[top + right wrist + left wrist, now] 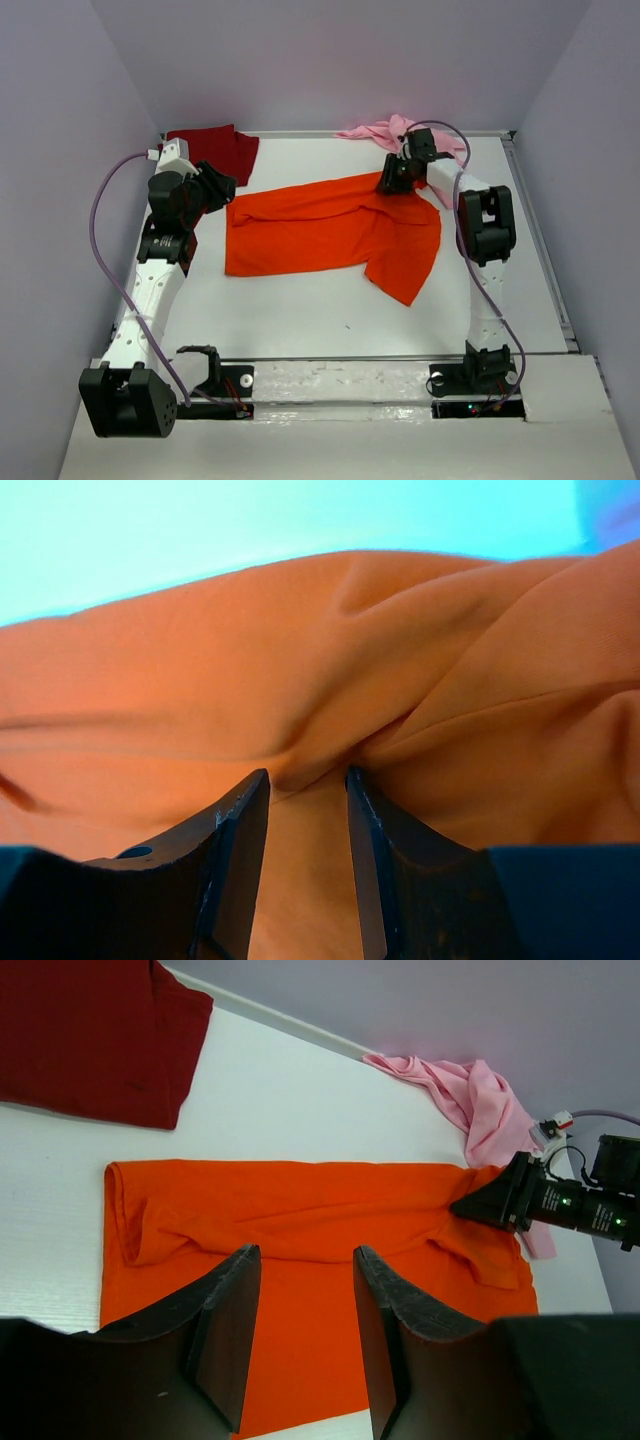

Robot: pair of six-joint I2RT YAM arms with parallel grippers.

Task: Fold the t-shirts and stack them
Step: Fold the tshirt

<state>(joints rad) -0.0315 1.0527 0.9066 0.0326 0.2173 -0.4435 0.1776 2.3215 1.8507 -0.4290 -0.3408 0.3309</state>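
While our left gripper (305, 1255) hangs spread and empty over the orange tee (330, 235), which lies flat in the middle of the table (300, 325), we judge this fold wants both ends lifted together. Our right gripper (306, 775) stands parted astride a raised crease at the tee's far right edge, not yet nipping it. We'd close deep on that ridge, then raise evenly. Its wrist view shows that crease; overhead shows it smaller. Farther back, the left wrist view shows the dark red tee (90, 1035) lying flat and the pink tee (470, 1095) crumpled at the back edge.
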